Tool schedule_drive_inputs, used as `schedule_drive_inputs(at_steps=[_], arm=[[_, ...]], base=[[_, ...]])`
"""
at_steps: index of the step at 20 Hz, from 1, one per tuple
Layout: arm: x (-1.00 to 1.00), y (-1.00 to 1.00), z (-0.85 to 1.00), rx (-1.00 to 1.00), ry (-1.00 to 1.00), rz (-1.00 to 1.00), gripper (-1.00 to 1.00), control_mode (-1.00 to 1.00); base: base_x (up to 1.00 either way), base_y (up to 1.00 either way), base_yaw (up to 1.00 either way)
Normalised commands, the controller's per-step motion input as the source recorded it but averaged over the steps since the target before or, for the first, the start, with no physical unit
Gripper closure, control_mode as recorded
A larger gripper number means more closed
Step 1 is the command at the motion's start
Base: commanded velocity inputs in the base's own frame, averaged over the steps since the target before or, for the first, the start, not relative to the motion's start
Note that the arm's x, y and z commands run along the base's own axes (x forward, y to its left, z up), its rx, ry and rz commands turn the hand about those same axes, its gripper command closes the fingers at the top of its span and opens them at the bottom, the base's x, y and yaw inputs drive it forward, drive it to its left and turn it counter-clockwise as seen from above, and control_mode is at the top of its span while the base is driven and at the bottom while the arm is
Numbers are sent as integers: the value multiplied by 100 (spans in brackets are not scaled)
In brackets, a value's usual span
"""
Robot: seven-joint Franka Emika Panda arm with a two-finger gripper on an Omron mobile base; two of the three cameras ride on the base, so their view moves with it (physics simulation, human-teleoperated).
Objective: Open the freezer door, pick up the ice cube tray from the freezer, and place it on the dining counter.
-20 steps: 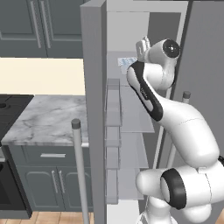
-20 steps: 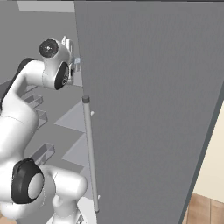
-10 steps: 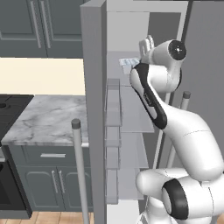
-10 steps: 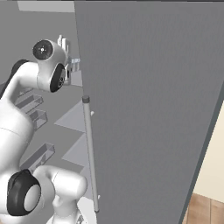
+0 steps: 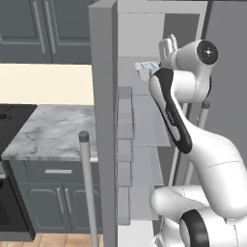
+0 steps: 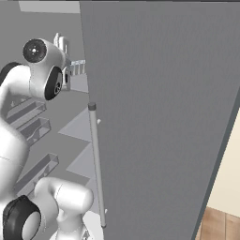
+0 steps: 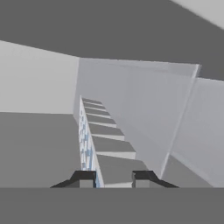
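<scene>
the white arm rises from its base, bends back at a dark elbow and reaches up and forward into the open freezer (image 5: 144, 120), its round wrist joint high beside the upper shelf. the gripper (image 7: 113, 178) points along the shelf level; in the hand view its two dark fingertips (image 7: 85, 177) stand a narrow way apart with the ice cube tray (image 7: 86, 144) running edge-on between them, against the left tip. whether the pads actually clamp the tray i cannot tell from these views. in the left base view the light blue and white tray (image 5: 147, 70) sits up at the top shelf just beside the hand, partly hidden by the forearm; in the right base view its white grid (image 6: 77, 68) shows just right of the wrist.

the freezer door (image 5: 102, 120) stands swung open to the left, seen edge-on, its grey bins stacked on the inner side and its silver bar handle (image 5: 88, 188) in front. pale grey shelves step down inside the white interior. the plain grey door (image 6: 164, 108) with its own vertical handle (image 6: 96, 164) lies to the right.

further left, a marble counter (image 5: 48, 132) sits over dark grey cabinets (image 5: 58, 198), with a cream wall and dark upper cabinets (image 5: 43, 29) behind.
</scene>
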Motion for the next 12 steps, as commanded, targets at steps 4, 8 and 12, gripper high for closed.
schedule_drive_inputs(at_steps=[4,8,12], arm=[[-55,-3,17,0,0,0,100,-100],[-59,-1,11,0,-1,0,100,-100],[-74,-6,7,0,-6,0,100,-100]], base=[[0,0,0],[0,0,0],[0,0,0]])
